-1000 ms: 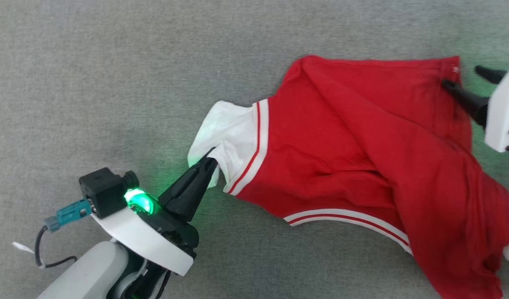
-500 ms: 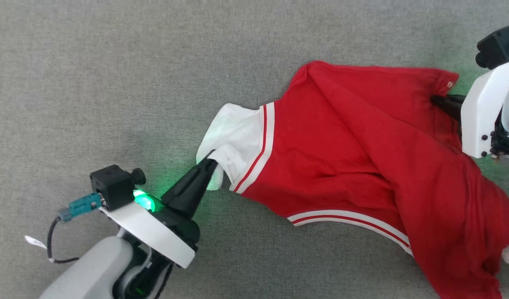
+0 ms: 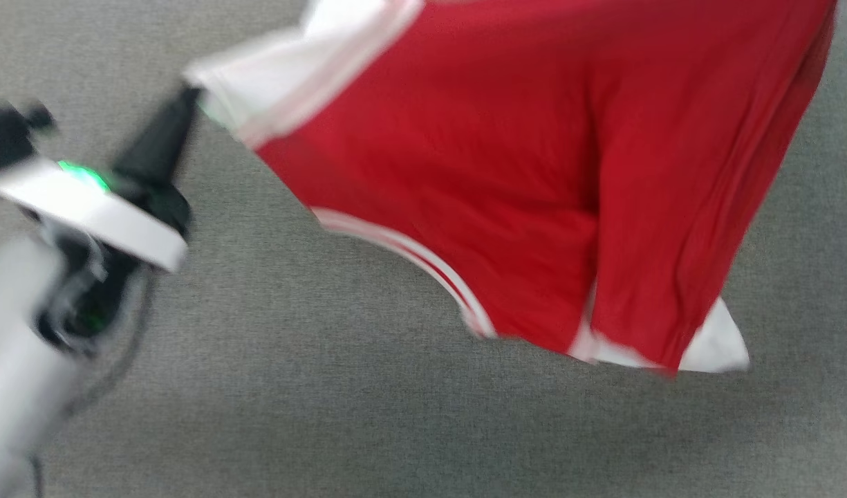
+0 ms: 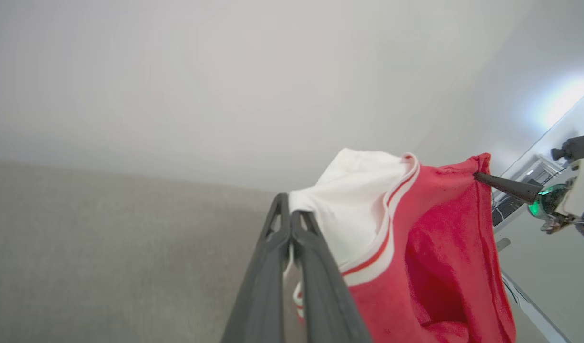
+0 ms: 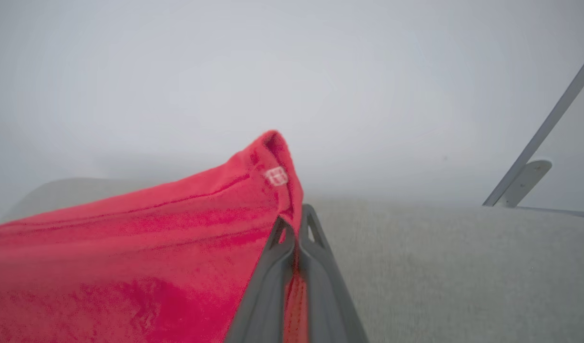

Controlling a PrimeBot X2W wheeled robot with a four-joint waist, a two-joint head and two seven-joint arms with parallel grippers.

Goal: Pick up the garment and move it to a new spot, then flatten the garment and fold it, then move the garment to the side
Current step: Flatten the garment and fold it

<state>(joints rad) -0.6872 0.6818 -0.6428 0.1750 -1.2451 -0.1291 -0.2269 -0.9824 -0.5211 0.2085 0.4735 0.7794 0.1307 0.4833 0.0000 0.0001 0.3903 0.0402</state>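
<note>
Above carpet [image 3: 340, 429], two tools [image 4: 289, 209] [image 5: 297, 215] grip one garment [image 3: 499, 159].

Left gripper [image 4: 290, 216] pinched on white sleeve [image 4: 358, 205] of shirt [image 4: 439, 257]; right gripper [image 4: 481, 176] pinching red corner; shirt stretched between.

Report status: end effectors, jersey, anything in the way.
Left end effector shut on white sleeve; right end effector shut on red corner. Jersey hangs spread between them. No obstruction seen on grey surface beneath.
</note>
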